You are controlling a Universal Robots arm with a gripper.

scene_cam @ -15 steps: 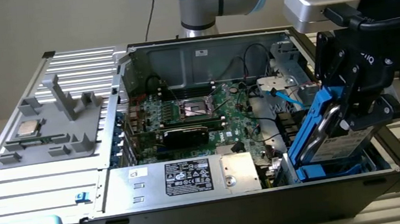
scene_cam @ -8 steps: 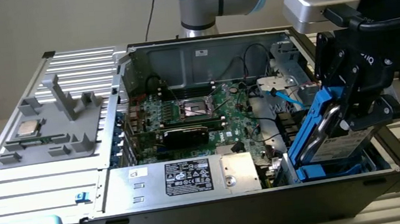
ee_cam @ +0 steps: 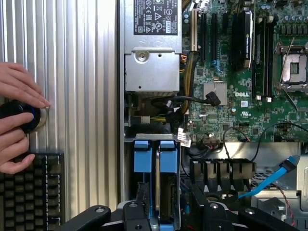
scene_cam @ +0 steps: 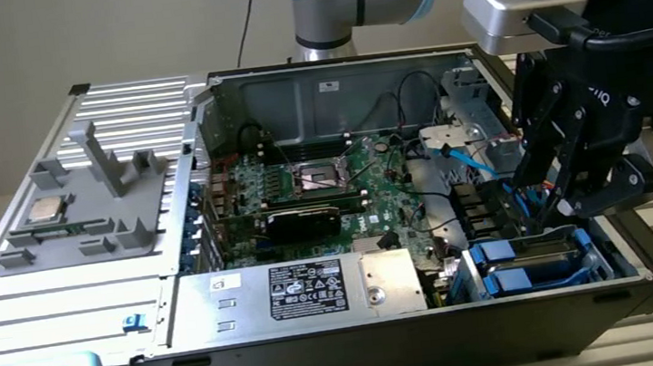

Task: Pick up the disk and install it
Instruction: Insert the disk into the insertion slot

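The disk (scene_cam: 539, 261) stands on edge in the drive bay at the case's front corner, on the exterior view's right. Its silver edge runs between two bright blue carrier handles (ee_cam: 143, 156). My gripper (scene_cam: 556, 213) hangs just above it, open. In the wrist view the disk (ee_cam: 157, 185) runs down between my black fingers (ee_cam: 140, 202), which stand on either side of the blue carrier. I cannot tell whether they touch it.
The open computer case holds a green motherboard (scene_cam: 326, 183), a silver power supply box (scene_cam: 301, 290) with a black-and-white label, and a blue cable (ee_cam: 274, 180) beside the bay. A CPU chip (scene_cam: 44, 211) lies on a grey fixture. A person's hands (ee_cam: 17, 120) rest by a keyboard (ee_cam: 29, 192).
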